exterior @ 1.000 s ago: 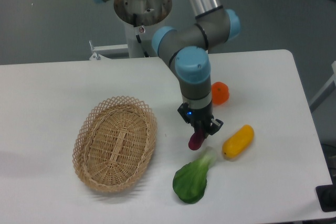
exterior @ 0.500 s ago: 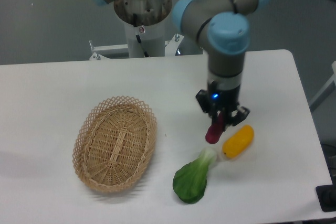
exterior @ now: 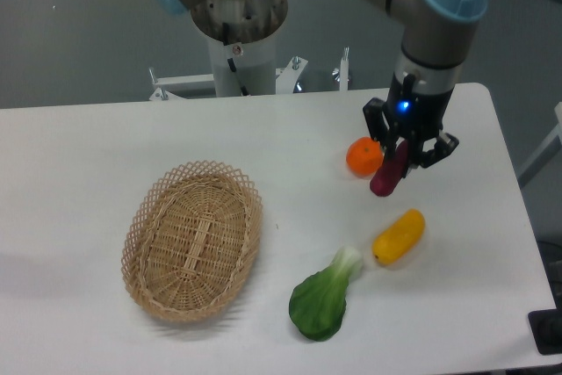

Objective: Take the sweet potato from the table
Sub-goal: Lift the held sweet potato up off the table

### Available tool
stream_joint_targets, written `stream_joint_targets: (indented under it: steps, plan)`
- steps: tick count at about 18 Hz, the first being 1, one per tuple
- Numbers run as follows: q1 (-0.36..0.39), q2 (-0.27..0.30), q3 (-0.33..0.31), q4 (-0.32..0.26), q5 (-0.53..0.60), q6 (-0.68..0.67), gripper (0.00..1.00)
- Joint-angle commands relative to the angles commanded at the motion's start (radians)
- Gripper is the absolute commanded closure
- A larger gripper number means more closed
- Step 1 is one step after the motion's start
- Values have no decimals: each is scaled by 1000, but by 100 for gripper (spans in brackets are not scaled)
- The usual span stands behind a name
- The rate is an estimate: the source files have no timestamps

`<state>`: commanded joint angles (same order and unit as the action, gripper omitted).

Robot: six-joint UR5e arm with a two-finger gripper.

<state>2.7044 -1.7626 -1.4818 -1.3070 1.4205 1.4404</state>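
Note:
My gripper (exterior: 402, 154) is shut on the sweet potato (exterior: 387, 173), a slim purple-magenta vegetable that hangs tilted from the fingers, lifted clear above the white table (exterior: 105, 155). It hangs at the right of the table, just right of the round orange fruit (exterior: 363, 156) and above the yellow oblong vegetable (exterior: 399, 236).
A woven wicker basket (exterior: 193, 239) sits at the left middle. A green leafy vegetable (exterior: 323, 298) lies near the front edge. The robot's base column (exterior: 237, 32) stands behind the table's far edge.
The gripper has risen and moved right and back with the sweet potato in it, from beside the leafy vegetable to next to the orange fruit.

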Motion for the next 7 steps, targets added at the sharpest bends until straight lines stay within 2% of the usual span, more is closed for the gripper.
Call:
stream_joint_targets:
  steps: [7]
  plan:
    - [11,11,0,8,2,23,75]
